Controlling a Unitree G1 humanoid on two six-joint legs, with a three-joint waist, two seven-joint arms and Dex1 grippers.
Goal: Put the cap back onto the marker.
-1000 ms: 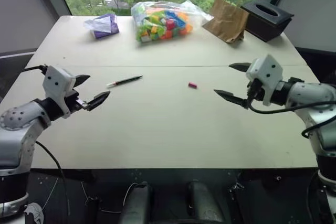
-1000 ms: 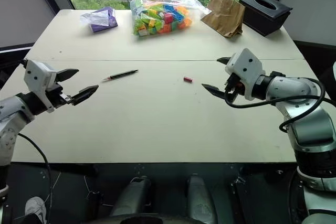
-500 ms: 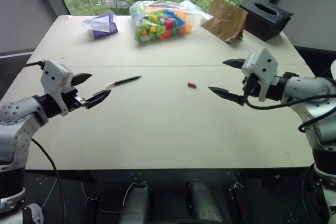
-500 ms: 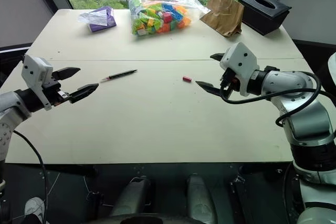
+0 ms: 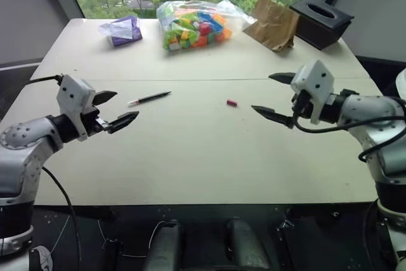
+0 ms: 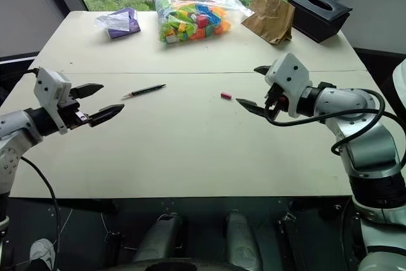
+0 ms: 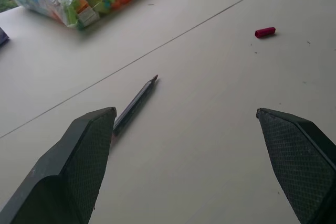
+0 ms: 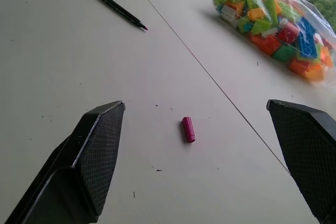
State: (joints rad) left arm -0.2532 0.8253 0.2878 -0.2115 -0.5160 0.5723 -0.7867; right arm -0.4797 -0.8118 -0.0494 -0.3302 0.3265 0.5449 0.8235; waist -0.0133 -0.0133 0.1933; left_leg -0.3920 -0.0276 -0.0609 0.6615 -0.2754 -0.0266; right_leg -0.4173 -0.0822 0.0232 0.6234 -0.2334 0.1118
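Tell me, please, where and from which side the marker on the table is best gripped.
Probably mid-barrel, from above, fingers across its slim width. The marker lies flat on the table, with bare surface on both sides. The open left claw is the nearer one; the cap lies apart, toward the right claw.

My arms: grey metal shells w/ small holes, white blocky wrist housings, black cables looping off each; fingers (image 7: 79, 171) black, pointed, cross-hatched pads.
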